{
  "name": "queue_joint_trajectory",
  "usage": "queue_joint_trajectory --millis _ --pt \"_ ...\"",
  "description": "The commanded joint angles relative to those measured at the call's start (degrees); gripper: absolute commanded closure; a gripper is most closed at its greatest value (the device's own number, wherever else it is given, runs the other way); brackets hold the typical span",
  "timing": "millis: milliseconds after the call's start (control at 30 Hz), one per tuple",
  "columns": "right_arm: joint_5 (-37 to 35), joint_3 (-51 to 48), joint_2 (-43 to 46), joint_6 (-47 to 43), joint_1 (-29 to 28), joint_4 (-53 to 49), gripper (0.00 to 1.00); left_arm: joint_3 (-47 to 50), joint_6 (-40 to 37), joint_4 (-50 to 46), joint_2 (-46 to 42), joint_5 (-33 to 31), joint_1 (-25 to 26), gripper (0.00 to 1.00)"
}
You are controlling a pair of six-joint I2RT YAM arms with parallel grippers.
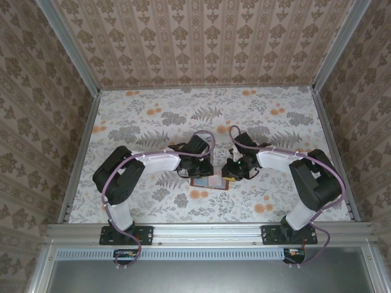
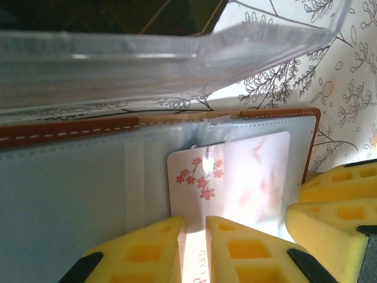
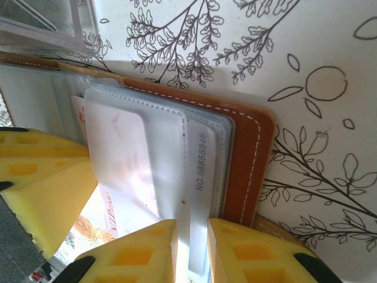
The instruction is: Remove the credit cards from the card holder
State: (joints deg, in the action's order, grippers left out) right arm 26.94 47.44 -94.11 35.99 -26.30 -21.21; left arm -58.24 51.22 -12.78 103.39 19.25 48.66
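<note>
Bending both arms inward and low, I hold my left claw [image 2: 194, 250] narrowed to a slit over a blossom-printed credit card [image 2: 235, 171], which sits half inside the card holder [image 3: 250, 153] lying open on the table [image 3: 330, 47]. My right claw [image 3: 191, 250], equally narrow, sits at the pocket edges. Whether either pinches anything, I cannot tell. A blurred clear tray [image 2: 177, 53] lies just beyond.

table [image 1: 153, 116]: floral top | on it: open card holder [image 1: 211, 181]

Overhead view: light is bright, even and diffuse; shadows on the table [image 1: 201, 116] are faint and soft. Left wrist view: the clear tray [image 2: 177, 53] is out of focus with glare; the card [image 2: 247, 171] is washed out. Right wrist view: sharp, well lit.
</note>
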Motion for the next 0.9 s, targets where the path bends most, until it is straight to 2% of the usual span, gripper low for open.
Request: queue_joint_trajectory --millis 0,233,500,867 --pt "-1.54 0.78 1.96 -0.48 -0.07 -2.92 0.77 -0.38 -1.0 -2.79 -2.75 -1.75 0.16 0.79" --pt "0.14 0.94 4.19 0.89 -0.59 -1.33 0.79 -0.19 -1.04 -3.81 -5.14 -2.99 -0.15 0.74" --pt "4.25 1.77 0.77 1.68 -1.9 1.9 0.79 1.56 1.01 1.2 -2.09 1.28 -0.46 0.7" --pt "1.71 1.43 -3.52 0.58 -1.97 0.29 0.8 2.18 1.38 0.36 -0.73 0.53 -0.51 0.68"
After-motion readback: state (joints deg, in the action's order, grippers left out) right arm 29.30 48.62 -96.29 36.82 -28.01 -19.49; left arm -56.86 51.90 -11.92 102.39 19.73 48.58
